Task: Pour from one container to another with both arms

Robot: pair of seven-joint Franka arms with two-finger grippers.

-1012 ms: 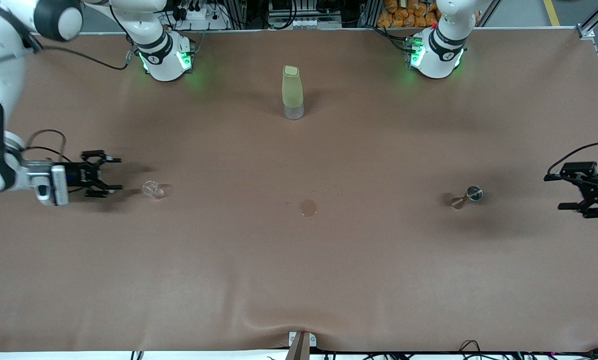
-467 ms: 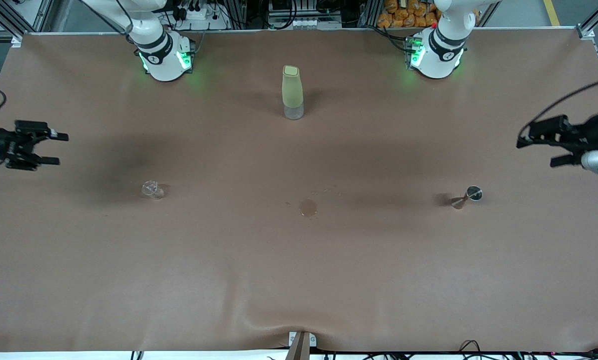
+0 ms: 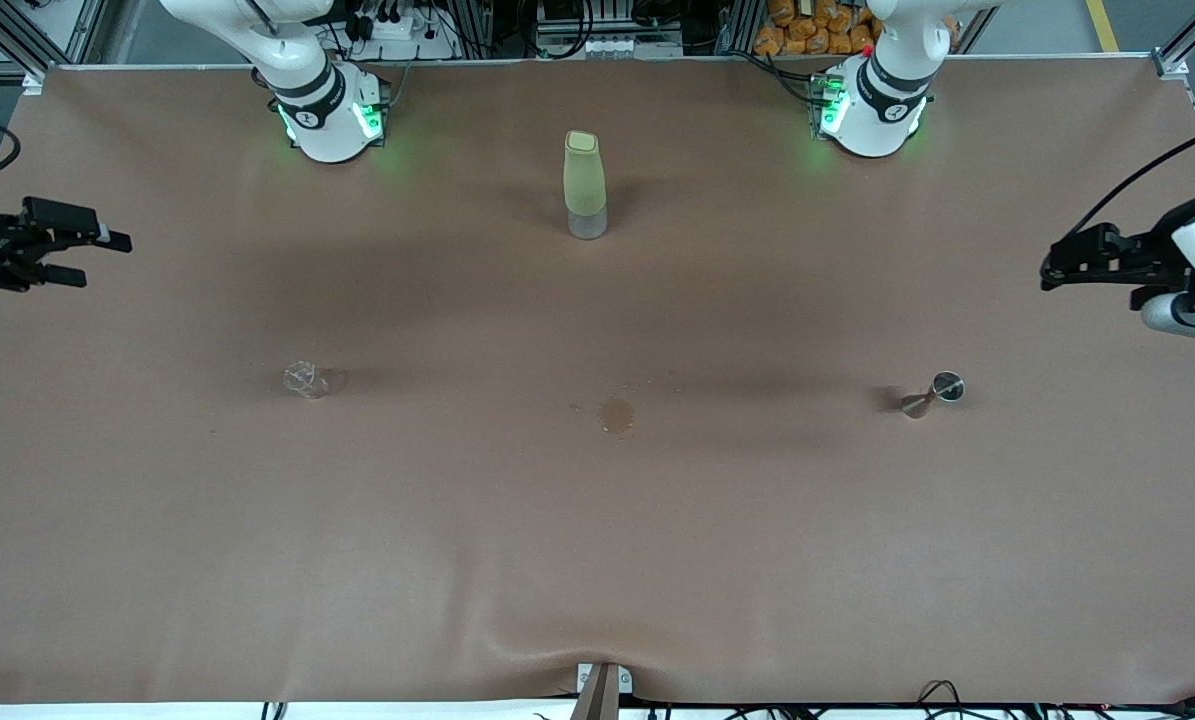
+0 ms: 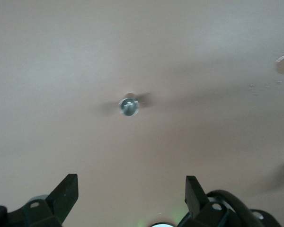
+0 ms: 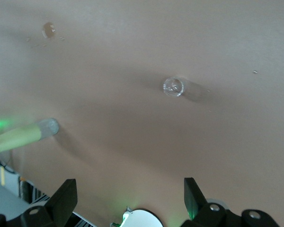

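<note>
Both arms are hanging high at the table ends, holding nothing: right gripper and left gripper with fingers apart; glass and metal cup are standing well apart, puddle between them. Scene is fitting either a pour pending or one finished, so I'm not calling the next move.

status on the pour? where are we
Looks finished or reset: the small glass and the metal jigger both stand on the table, apart, with a wet spot between them. Nothing in hand: the right gripper and left gripper are open, up at the table's ends. Whether liquid got transferred can't be told. The green bottle stands untouched.
</note>
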